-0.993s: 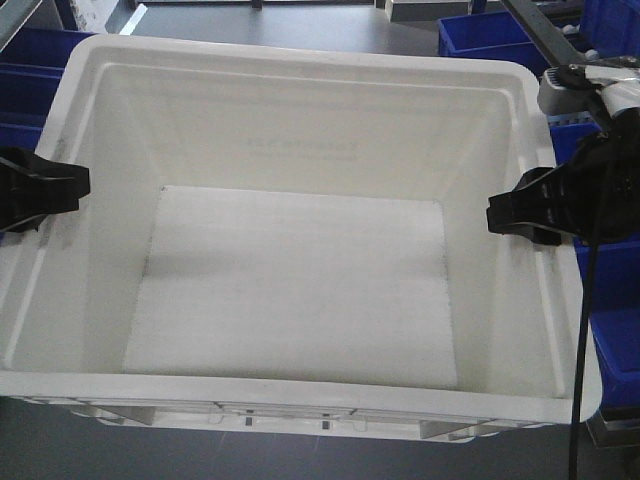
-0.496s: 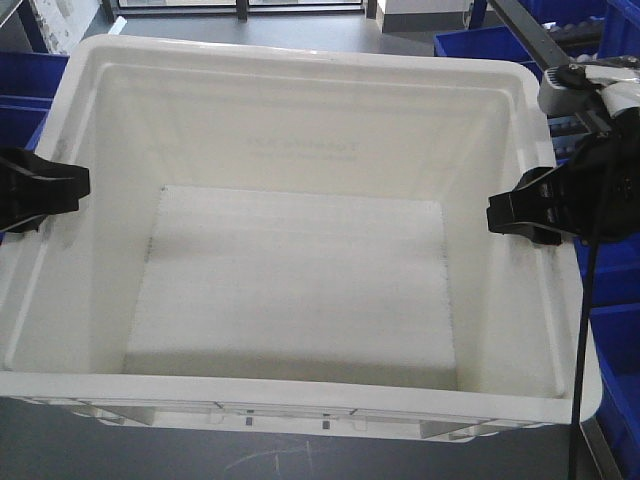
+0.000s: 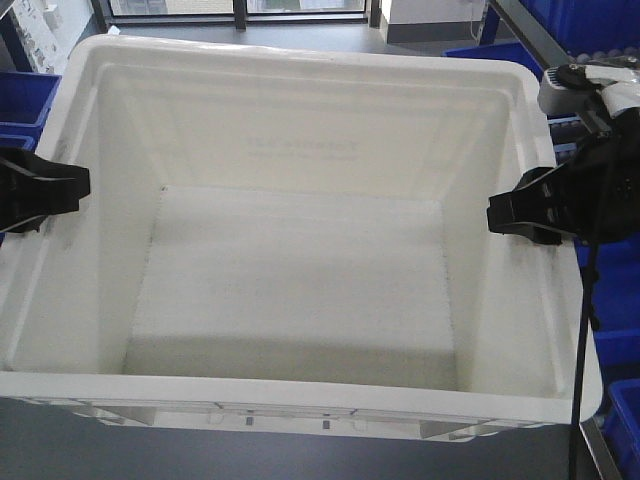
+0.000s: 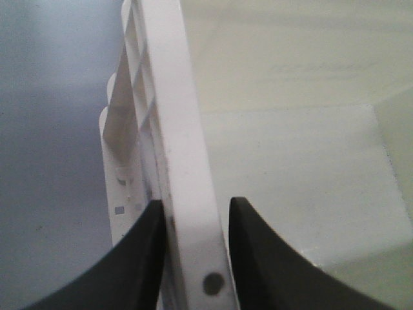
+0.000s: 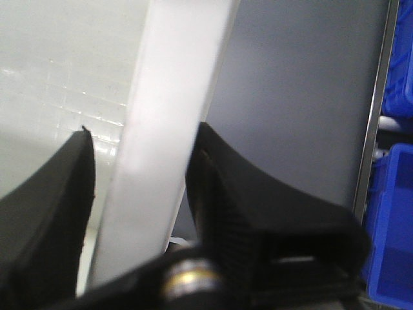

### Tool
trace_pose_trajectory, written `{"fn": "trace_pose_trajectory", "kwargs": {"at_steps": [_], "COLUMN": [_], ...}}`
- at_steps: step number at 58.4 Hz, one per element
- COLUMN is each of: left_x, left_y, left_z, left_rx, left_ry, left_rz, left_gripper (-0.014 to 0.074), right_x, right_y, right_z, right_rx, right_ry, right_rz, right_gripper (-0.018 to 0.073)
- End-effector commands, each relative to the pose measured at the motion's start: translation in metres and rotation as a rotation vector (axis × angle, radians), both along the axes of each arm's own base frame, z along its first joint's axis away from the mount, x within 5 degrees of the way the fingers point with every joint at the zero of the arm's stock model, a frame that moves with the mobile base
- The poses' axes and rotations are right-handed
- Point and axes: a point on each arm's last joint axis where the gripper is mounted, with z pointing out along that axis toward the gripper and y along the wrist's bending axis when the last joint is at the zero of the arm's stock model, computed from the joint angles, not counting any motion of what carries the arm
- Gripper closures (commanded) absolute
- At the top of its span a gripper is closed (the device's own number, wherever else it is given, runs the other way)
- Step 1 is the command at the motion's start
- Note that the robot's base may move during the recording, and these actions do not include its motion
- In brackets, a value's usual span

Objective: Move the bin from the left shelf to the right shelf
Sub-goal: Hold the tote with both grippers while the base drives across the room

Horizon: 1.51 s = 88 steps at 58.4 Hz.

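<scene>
The white bin (image 3: 300, 58) fills the front view, open side up; faint print (image 3: 303, 148) shows on its far wall; blue crates (image 3: 28, 95) sit behind it on both sides, and grey floor (image 4: 51, 97) shows right next to it. The left gripper (image 4: 193, 216) pinches the bin's left rim, one finger inside and one outside, closed down onto it; the right gripper (image 5: 145, 139) pinches the right rim the same way, its two black fingers (image 5: 232, 187) pressed on the white edge.
</scene>
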Motion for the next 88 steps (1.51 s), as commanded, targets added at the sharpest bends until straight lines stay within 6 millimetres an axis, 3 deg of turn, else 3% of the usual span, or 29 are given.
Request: {"fn": "trace_pose_trajectory", "kwargs": {"at_steps": [1,88], "left_x": [-0.0039,-0.0039], "left_y": [-0.0046,-0.0046], "left_z": [0.0268,0.0268], "left_rx": [-0.119,-0.119], "left_ry": [-0.129,-0.129], "left_rz": [0.011,0.011], "left_gripper": [0.0603,0.0603], "right_x": [-0.0027,-0.0028], "right_y": [0.0065,0.0066], "right_z": [0.0313,0.0313], "right_rx": [0.124,0.124], "right_ry": [-0.168,-0.167], "right_rz": [0.001,0.001], "right_gripper": [0.0564,0.0564]}}
